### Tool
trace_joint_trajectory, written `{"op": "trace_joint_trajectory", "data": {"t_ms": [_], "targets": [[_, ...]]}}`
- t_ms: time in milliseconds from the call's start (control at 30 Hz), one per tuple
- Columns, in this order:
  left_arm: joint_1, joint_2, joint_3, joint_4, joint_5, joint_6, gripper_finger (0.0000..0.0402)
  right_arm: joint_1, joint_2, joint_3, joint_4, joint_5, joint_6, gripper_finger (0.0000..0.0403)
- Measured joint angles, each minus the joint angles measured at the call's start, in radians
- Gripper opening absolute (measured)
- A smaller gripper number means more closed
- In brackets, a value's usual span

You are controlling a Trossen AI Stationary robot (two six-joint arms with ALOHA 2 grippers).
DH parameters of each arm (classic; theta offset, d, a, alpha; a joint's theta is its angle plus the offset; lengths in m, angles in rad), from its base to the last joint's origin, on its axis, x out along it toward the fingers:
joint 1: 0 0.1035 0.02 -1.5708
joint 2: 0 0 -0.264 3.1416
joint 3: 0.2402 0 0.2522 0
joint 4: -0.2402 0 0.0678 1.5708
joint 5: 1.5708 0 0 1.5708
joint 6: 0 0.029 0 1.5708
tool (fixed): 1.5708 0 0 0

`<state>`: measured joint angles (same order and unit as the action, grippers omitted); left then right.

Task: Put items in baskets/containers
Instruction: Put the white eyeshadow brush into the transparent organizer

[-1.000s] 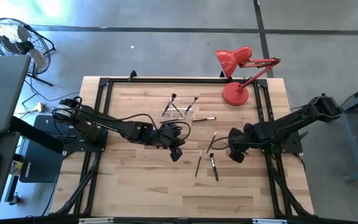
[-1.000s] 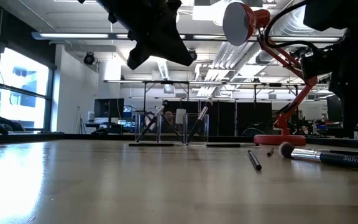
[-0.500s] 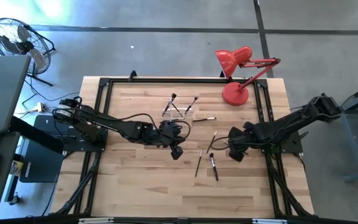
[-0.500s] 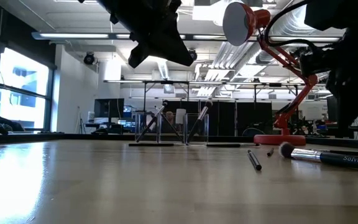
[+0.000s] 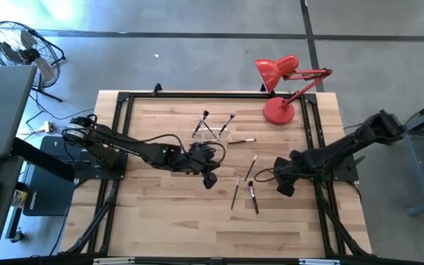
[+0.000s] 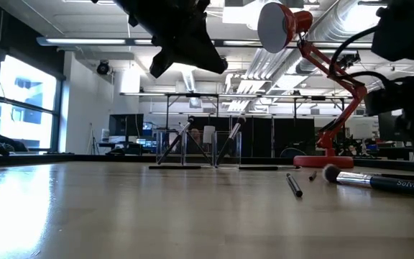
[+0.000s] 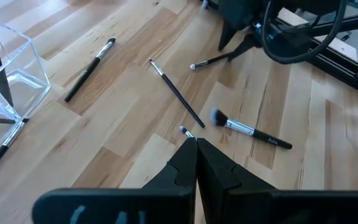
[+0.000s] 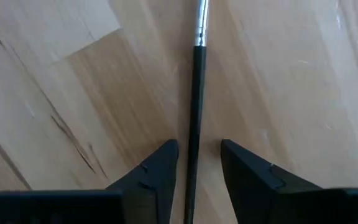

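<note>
1. While the right gripper (image 8: 196, 152) hangs low over the table, well to the right of the clear holder (image 5: 213, 132) and nearer the front edge, its fingers (image 8: 159, 167) stand apart on either side of a slim dark brush (image 8: 196, 93). The brush lies flat on the wood, and a gap shows on each side of the handle: released, nothing held.
2. Judgement: the step in hand is the pickup of this brush. The handle runs nearly in line with the gap and slightly nearer one finger. The gripper should centre on it, settle until the fingertips almost meet the wood, then close squarely across the handle, not on the ferrule, so the thin shaft does not roll or pivot out.
3. Three further brushes (image 5: 235, 193) (image 5: 253, 197) lie in front of the holder, between the two grippers.
4. Left gripper (image 5: 209, 179): clenched and empty, above the table just in front of the holder. It waits.
5. Beside the holder, on its right, one loose brush (image 5: 243, 140) lies on the table.
6. In the holder, three brushes (image 6: 180, 140) lean, two with heads up. Judgement: most of the task remains.
7. Beyond the holder to its right stands a red desk lamp (image 5: 278, 110), no part of the task. The carry should pass clear of it.
</note>
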<state>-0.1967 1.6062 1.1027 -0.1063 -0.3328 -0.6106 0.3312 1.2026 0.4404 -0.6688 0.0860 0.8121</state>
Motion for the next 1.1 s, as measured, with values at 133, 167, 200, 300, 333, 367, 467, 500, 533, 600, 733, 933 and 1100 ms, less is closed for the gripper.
{"op": "trace_joint_trajectory", "data": {"t_ms": [133, 167, 200, 300, 333, 367, 467, 500, 533, 600, 733, 933, 1100], "targets": [[0.0, 0.0, 0.0, 0.002, 0.0, -0.001, 0.0001, 0.019, -0.005, -0.032, 0.021, 0.032, 0.044, 0.0128], [0.0, 0.0, 0.0, 0.006, 0.0, -0.001, 0.0001, 0.024, -0.005, -0.033, 0.016, 0.038, 0.044, 0.0126], [0.0, 0.0, 0.0, 0.007, 0.0, -0.001, 0.0001, 0.031, -0.005, -0.033, 0.01, 0.041, 0.026, 0.0122], [0.0, 0.0, 0.0, 0.009, -0.001, -0.001, 0.0001, 0.053, -0.005, -0.035, 0.024, 0.056, -0.073, 0.0091], [0.0, 0.0, 0.0, 0.009, -0.002, -0.001, 0.0001, 0.062, -0.004, -0.036, 0.035, 0.065, -0.094, 0.0075], [0.0, 0.0, 0.0, 0.009, -0.003, -0.001, 0.0001, 0.068, -0.003, -0.037, 0.046, 0.072, -0.111, 0.0057], [0.0, 0.0, 0.0, 0.011, -0.003, -0.001, 0.0001, 0.082, -0.003, -0.04, 0.073, 0.085, -0.17, 0.0013], [0.0, 0.0, 0.0, 0.012, -0.003, -0.001, 0.0001, 0.085, -0.002, -0.041, 0.08, 0.087, -0.188, 0.0012], [0.0, 0.0, 0.0, 0.012, -0.003, -0.001, 0.0001, 0.088, -0.002, -0.042, 0.086, 0.091, -0.2, 0.0017], [0.0, 0.0, 0.0, 0.012, -0.001, -0.001, 0.0001, 0.089, 0.0, -0.044, 0.101, 0.099, -0.21, 0.0022], [0.0, 0.0, 0.0, 0.02, 0.002, 0.016, 0.0001, 0.089, 0.0, -0.045, 0.127, 0.119, -0.211, 0.0007], [0.001, 0.0, 0.0, 0.058, 0.001, 0.105, 0.0001, 0.088, 0.008, -0.026, 0.191, 0.232, -0.227, 0.0003], [0.0, 0.0, 0.0, 0.058, 0.0, 0.14, 0.0001, 0.088, 0.006, -0.022, 0.304, 0.3, -0.243, 0.0001]]}}
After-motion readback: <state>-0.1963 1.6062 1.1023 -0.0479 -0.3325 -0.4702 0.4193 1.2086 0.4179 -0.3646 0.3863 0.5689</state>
